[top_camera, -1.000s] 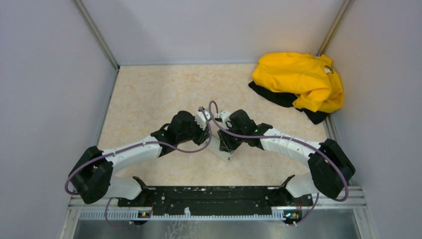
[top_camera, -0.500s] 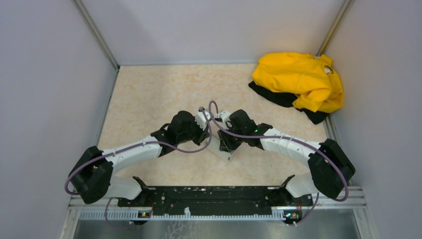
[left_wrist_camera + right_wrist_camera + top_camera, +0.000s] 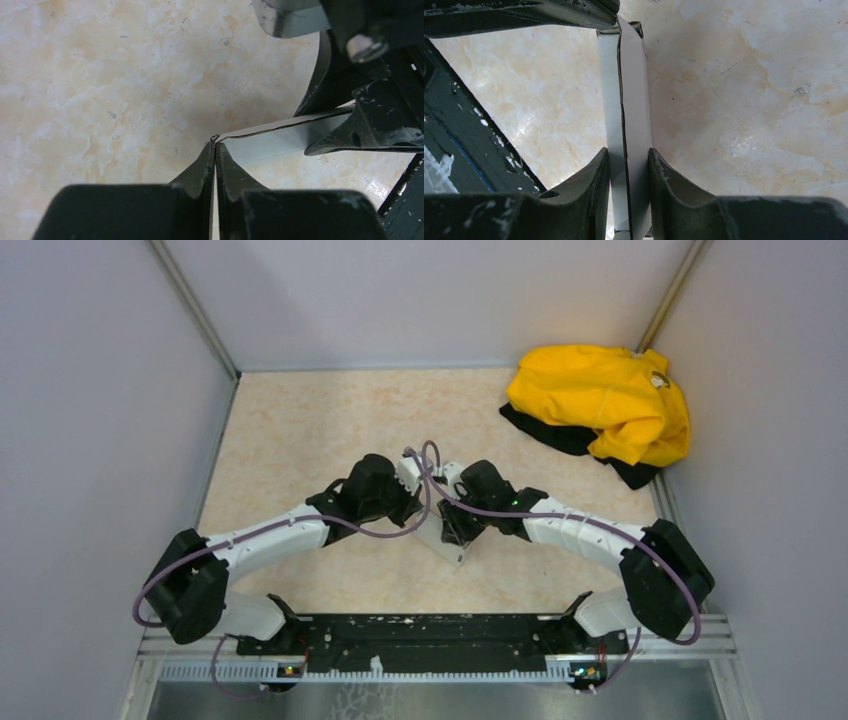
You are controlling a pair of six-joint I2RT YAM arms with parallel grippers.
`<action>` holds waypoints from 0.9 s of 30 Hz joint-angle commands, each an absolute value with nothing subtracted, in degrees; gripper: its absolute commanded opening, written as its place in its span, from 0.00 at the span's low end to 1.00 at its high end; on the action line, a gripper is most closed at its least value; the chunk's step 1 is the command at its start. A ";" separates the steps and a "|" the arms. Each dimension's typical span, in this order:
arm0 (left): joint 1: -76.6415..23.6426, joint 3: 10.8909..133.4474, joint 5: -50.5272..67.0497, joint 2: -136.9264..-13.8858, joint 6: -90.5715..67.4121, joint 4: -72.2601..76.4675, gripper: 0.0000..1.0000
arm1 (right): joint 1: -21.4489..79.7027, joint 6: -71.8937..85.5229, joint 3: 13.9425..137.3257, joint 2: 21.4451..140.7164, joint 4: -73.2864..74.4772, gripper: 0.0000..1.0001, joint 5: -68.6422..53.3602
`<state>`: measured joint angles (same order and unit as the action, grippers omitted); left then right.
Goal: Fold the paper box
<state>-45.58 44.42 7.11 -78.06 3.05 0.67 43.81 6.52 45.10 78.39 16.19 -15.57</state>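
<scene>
Meeting near the middle of the pale marbled table point(image 3: 290, 430), the two arms held the paper box point(image 3: 634, 100) between them, a little nearer the arms' bases than the far wall. The box was a slim, pale grey-white carton of thin cardboard with a dark seam running along its length. The right gripper point(image 3: 628, 160) was clamped across its narrow thickness, one black finger pressed to each broad face, and the box ran straight out from between those fingers. The left gripper point(image 3: 215, 150) had its fingers drawn almost together, with only a hairline slit between them, and it pinched the corner at the far end of the same box. In the left wrist view the thin edge stretched from that pinch across to the other gripper's scuffed black finger. From above, most of the box was hidden under the two wrists; only a white corner showed below them, pointing toward the bases, and whether it touched the tabletop could not be told. Purple cables point(image 3: 430, 465) looped over both wrists. A crumpled yellow garment point(image 3: 605, 400) lay on dark cloth in the far right corner, well apart from the grippers.
</scene>
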 commanded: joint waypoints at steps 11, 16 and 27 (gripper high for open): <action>-45.57 50.49 9.28 -80.31 0.09 -3.85 0.08 | 46.85 6.34 45.79 78.60 19.68 0.06 -10.71; -45.58 48.90 8.17 -78.25 0.38 -3.82 0.12 | 46.85 6.31 45.71 78.85 19.59 0.07 -10.37; -45.11 44.07 8.78 -72.65 1.63 -2.39 0.28 | 46.85 6.59 45.35 79.21 18.98 0.08 -11.25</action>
